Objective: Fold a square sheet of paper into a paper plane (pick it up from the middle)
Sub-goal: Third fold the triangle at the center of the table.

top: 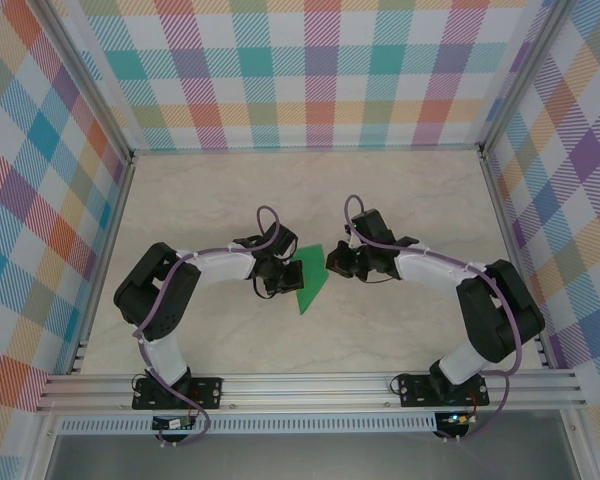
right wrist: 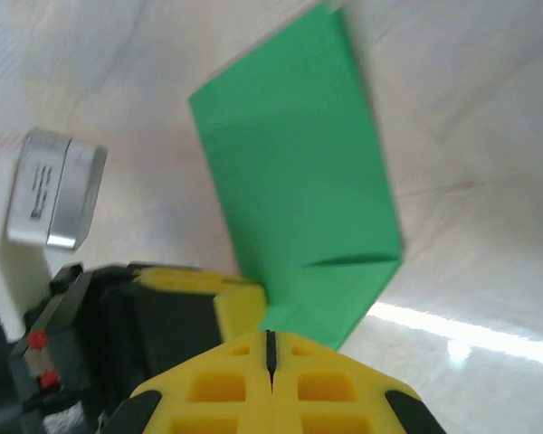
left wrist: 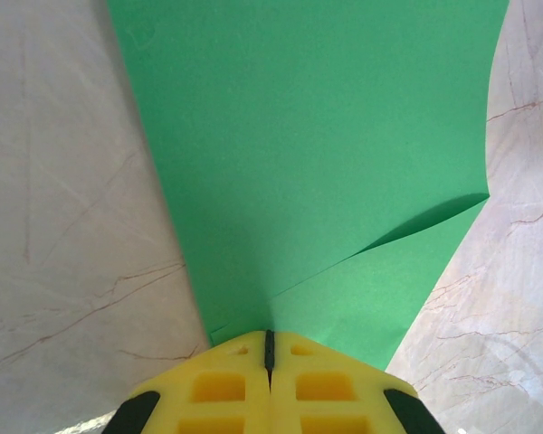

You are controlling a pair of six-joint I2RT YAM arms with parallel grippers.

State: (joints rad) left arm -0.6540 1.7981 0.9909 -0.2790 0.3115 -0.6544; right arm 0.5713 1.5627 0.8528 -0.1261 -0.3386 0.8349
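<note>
The square sheet of paper (top: 310,286) is bright green and folded into a smaller angular shape with a diagonal flap. It is between the two arms at the middle of the table. My left gripper (top: 294,276) is at its left edge. In the left wrist view the yellow fingers (left wrist: 222,384) are pressed together, and the paper (left wrist: 317,154) runs into their seam at the left gripper (left wrist: 270,336). My right gripper (top: 332,262) is near the paper's upper right corner. There the right gripper (right wrist: 271,336) is shut, with nothing at its seam.
The pale marble tabletop (top: 400,200) lies all round the paper. Checked walls (top: 300,70) and aluminium rails (top: 310,385) enclose it. In the right wrist view the left arm's yellow finger (right wrist: 240,303) and silver camera (right wrist: 54,190) sit close on the left.
</note>
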